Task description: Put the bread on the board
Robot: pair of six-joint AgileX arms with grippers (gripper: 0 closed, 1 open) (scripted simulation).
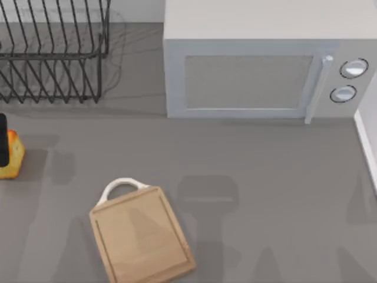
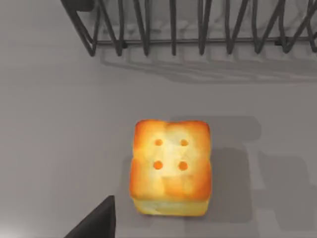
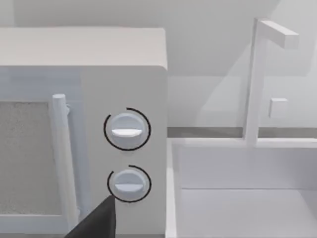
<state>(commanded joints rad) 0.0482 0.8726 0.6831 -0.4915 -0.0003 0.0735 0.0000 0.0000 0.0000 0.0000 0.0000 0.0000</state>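
Bread (image 1: 10, 154) resting on the bare counter (image 1: 265, 177), well apart from the board (image 1: 141, 234), far out toward the top view's left edge from it and a little farther back. Seen close in the left wrist view (image 2: 170, 166): blocky, golden with toasted orange patches, four small dots on its top, sitting flat, nothing touching it. Wire dish rack (image 1: 53, 50) behind the bread, its bars near but clear of it. Board lying flat and skewed, white loop handle (image 1: 122, 187) pointing back toward the rack side, surface bare. Microwave (image 1: 259, 65) well behind and to the right of the board.

Left gripper (image 1: 3, 141) poised over the bread, a dark part overlapping its edge in the top view, one dark finger (image 2: 96, 220) showing beside the bread from the wrist camera; jaws' spread not possible to tell. Right arm parked off to the right of the board, wrist camera facing the microwave's dials (image 3: 127, 130) and a white sink (image 3: 247, 198) beside it; its jaws likewise not possible to tell.

Step in hand, by the look of it: the approach to the grasp, bread not yet lifted. Next move likely needs jaws lowered astride the bread's sides, a gentle pinch, a lift clear of the counter, then a carry across to the board's middle, away from the rack's bars.
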